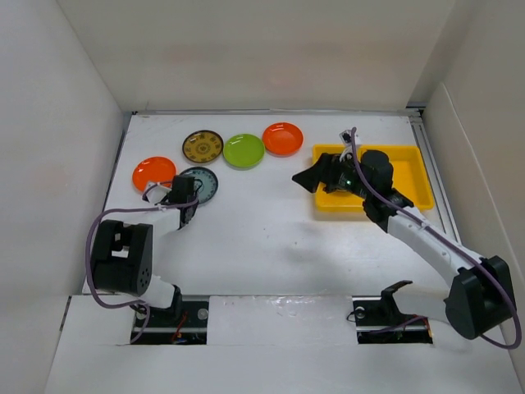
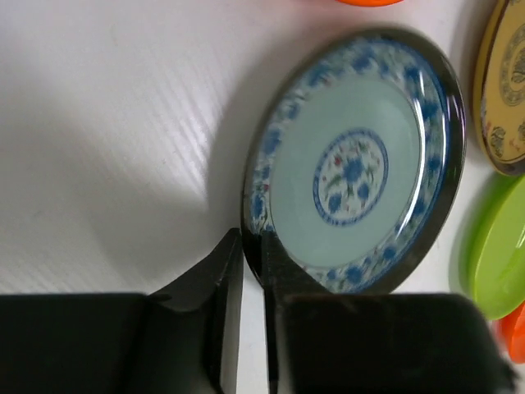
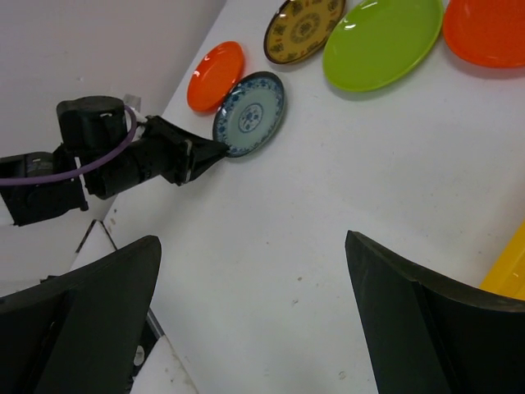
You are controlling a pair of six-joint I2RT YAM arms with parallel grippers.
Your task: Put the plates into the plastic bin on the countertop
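The teal patterned plate [image 1: 201,184] lies on the white countertop [image 1: 262,238] at the left. My left gripper [image 2: 253,246] is shut on its near rim, one finger under the edge and one on top; it also shows in the top view [image 1: 189,197]. My right gripper [image 1: 310,178] is open wide and empty, hovering by the left wall of the yellow plastic bin [image 1: 410,156]. In its own view the right gripper [image 3: 250,242] has only bare countertop between its fingers. No plate shows in the bin, and my arm hides part of it.
An orange plate [image 1: 153,171], a dark gold-patterned plate [image 1: 203,146], a lime green plate [image 1: 244,151] and a second orange plate [image 1: 283,139] lie in a row at the back left. White walls enclose the countertop on three sides.
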